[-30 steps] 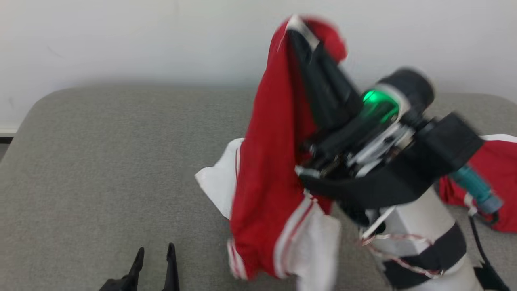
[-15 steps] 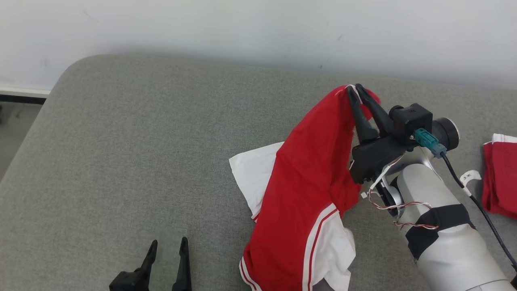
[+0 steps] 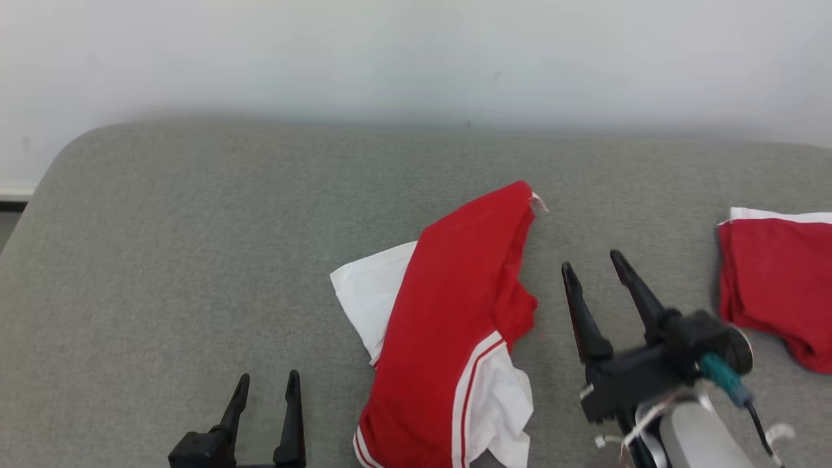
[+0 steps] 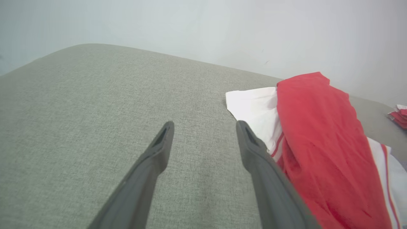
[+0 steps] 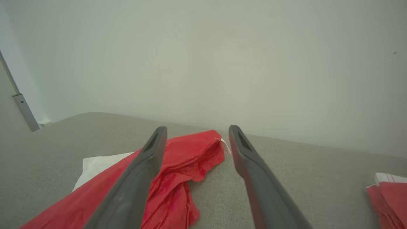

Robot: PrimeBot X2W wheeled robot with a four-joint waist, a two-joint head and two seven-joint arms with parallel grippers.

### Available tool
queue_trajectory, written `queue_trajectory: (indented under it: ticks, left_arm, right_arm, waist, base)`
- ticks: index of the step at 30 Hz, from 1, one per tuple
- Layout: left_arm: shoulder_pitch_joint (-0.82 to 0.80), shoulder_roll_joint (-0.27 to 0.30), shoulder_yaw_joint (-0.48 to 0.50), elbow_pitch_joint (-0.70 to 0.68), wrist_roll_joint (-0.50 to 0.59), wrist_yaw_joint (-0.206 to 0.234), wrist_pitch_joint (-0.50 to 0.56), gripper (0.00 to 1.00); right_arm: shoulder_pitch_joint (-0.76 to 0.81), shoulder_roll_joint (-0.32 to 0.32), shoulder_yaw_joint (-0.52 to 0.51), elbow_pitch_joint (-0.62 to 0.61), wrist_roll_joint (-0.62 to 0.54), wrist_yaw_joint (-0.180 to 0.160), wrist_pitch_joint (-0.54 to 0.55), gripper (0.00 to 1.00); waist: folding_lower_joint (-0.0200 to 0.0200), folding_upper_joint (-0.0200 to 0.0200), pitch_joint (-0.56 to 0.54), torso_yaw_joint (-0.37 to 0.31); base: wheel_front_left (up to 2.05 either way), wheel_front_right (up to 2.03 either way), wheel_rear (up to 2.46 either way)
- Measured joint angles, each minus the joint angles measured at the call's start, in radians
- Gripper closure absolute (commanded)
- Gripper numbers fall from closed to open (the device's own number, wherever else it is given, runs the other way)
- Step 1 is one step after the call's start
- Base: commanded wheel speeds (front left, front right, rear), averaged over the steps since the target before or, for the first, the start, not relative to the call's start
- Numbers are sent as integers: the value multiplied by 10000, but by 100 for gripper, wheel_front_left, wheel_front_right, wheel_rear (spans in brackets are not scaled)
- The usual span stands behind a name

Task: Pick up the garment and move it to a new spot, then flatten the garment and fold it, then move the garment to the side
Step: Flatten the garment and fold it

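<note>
- Head view: the garment (image 3: 448,325), red with white panels and stripes, lies crumpled near the middle of the grey cushion (image 3: 195,260), its long side running from the near edge towards the wall (image 3: 390,58)
- Head view: the right gripper (image 3: 590,261) is just right of the garment and clear of it; its fingers stand apart with nothing between them
- Head view: the left gripper (image 3: 268,377) sits at the lower left, fingers apart and empty, clear of the garment
- Head view: a red cloth (image 3: 773,279) with a white edge lies at the right side of the cushion, well apart from the garment
- Left wrist view: the left gripper (image 4: 204,124) has its fingers spread over bare cushion (image 4: 79,111); the garment (image 4: 318,133) lies just beside the right-hand finger, white panel nearest; contact cannot be told
- Left wrist view: the red cloth (image 4: 399,116) shows at the far right edge
- Right wrist view: the right gripper (image 5: 197,128) has its fingers spread and holds nothing; the garment (image 5: 190,152) lies on the cushion (image 5: 302,178) beyond them, its red end bunched in folds
- Right wrist view: the red cloth (image 5: 388,194) lies at the lower right corner
</note>
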Motion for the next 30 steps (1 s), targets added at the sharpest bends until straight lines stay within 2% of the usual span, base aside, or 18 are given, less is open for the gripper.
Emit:
queue_trajectory:
  ticks: [4, 8, 17, 20, 24, 28, 30]
  left_arm:
    - [31, -12, -90, -198, 123, -69, 0, 0]
    - [148, -4, 2, -299, 150, 10, 0, 0]
    - [264, -4, -138, -228, 236, 35, 0, 0]
    - [256, 17, -784, -278, 267, -257, 0, 0]
    - [212, -10, -2487, -198, 366, -700, 0, 0]
    - [42, -23, -3753, 291, 405, -780, 2, 0]
    - [-109, -19, -3983, 606, 359, -571, 0, 0]
  right_arm:
    - [1302, 153, -249, -1248, -86, 2, 2, 0]
    - [2296, 376, -593, -1944, -199, 2, -2, 0]
    - [3643, 784, -577, -1893, -387, 2, 0, 0]
    - [3698, 830, -719, -1837, -454, 0, -2, 0]
    - [3683, 786, -966, -1739, -510, 0, 0, 0]
    - [3515, 780, -1103, -1766, -535, 2, 0, 0]
    - [3454, 794, -1074, -1774, -541, 0, 0, 0]
  waist:
    - [0, 0, -216, -374]
    - [-1, -1, -414, -726]
    - [-1, -1, -718, -1233]
    - [-1, -1, -707, -1331]
    - [0, -1, -602, -1467]
    - [0, -1, -410, -1639]
    - [1, 0, -302, -1733]
  base:
    - [0, 0, 0]
    - [0, 0, 0]
    - [0, 0, 0]
    - [0, 0, 0]
    - [0, 0, 0]
    - [0, 0, 0]
    - [0, 0, 0]
